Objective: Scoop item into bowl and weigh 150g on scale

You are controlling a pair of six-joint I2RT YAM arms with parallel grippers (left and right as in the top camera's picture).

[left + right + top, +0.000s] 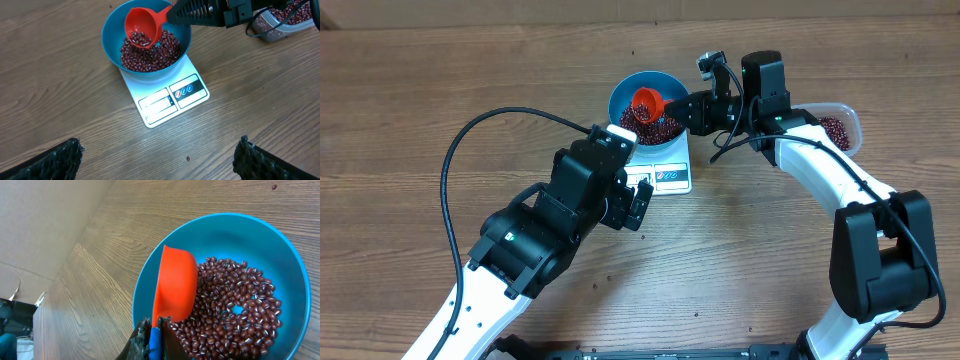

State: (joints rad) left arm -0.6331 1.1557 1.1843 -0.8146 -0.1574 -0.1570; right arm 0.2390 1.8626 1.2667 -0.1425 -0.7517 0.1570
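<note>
Right gripper [152,342] clamps the red scoop's [175,285] handle, cup tilted over the beans [235,310] in the blue bowl [285,250] just ahead. The left wrist view adds what the right wrist view lacks: the white scale [170,100] under the bowl, beans inside the scoop, left gripper [160,157] spread wide

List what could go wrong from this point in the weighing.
1. The scoop, gripped in the right claw over the bowl, holds beans; tipping them all at once could overshoot the target.
2. The open left claw hangs well above the front of the scale; a nudge on the way down could shift the bowl or disturb the reading.
</note>
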